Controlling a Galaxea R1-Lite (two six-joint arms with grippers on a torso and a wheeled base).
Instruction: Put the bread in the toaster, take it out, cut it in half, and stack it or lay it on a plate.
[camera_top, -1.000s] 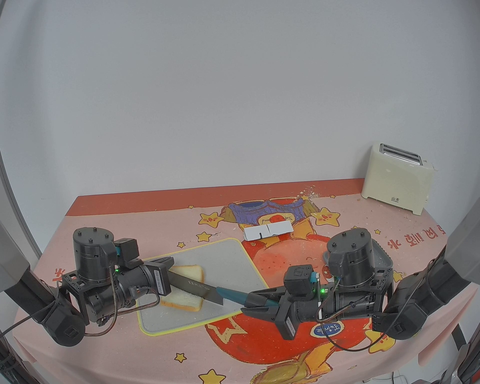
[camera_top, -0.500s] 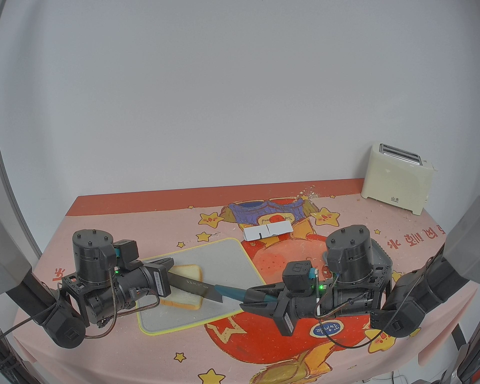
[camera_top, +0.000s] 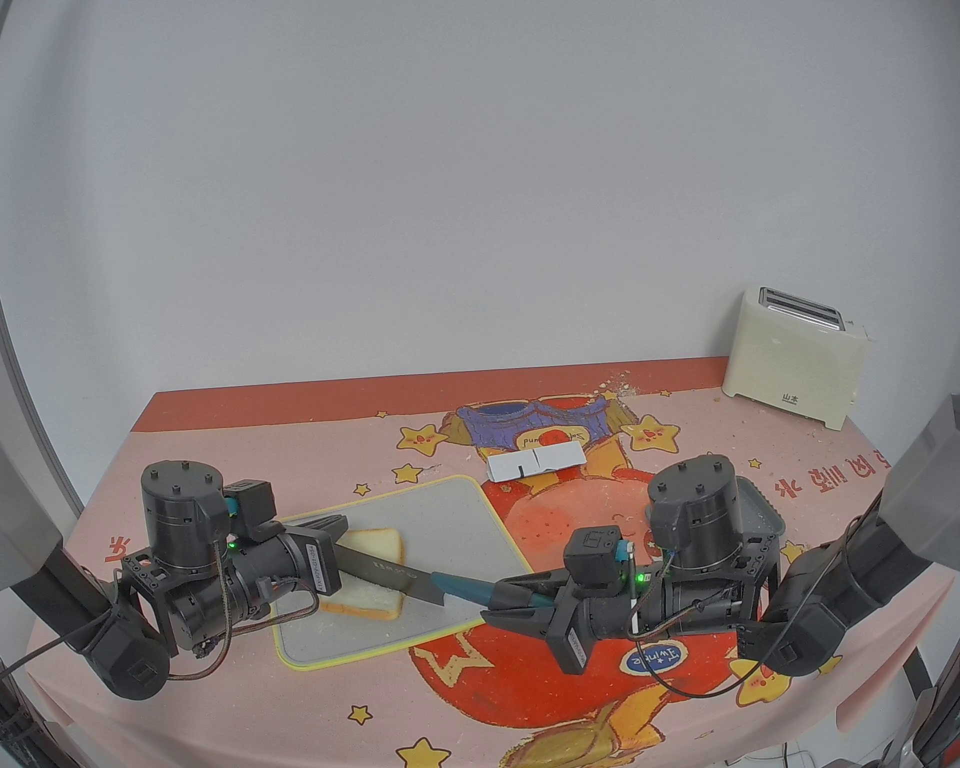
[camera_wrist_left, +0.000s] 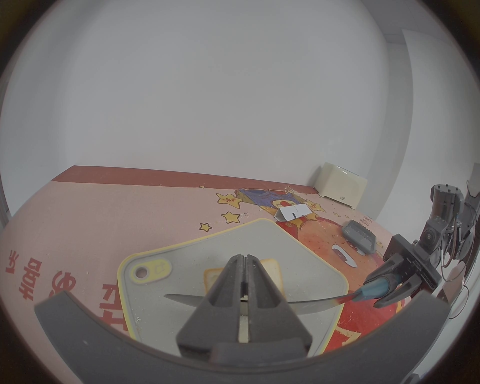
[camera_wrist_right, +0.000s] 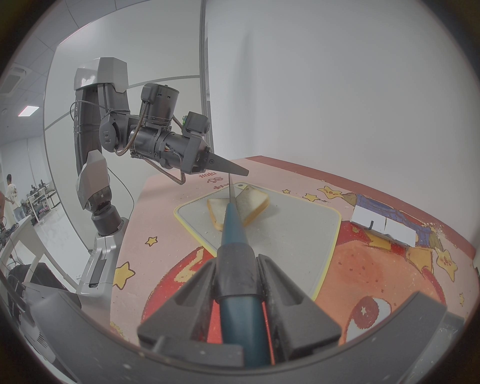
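Cartoon-print worktop (camera_top: 250, 440): right gripper (camera_top: 497, 598), fingers clamped on the knife (camera_top: 385, 572), has edged its blade slightly leftward across the bread (camera_top: 375, 545), cut unfinished; left gripper (camera_wrist_left: 244, 260), fingers pressed together, holds nothing.

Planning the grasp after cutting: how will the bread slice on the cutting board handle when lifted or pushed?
The thin, brown-crusted white bread slice looks light and probably floppy; held by one edge it may sag. Its soft-looking crumb would likely dent under a pinch. On the smooth grey cutting board it could slide.
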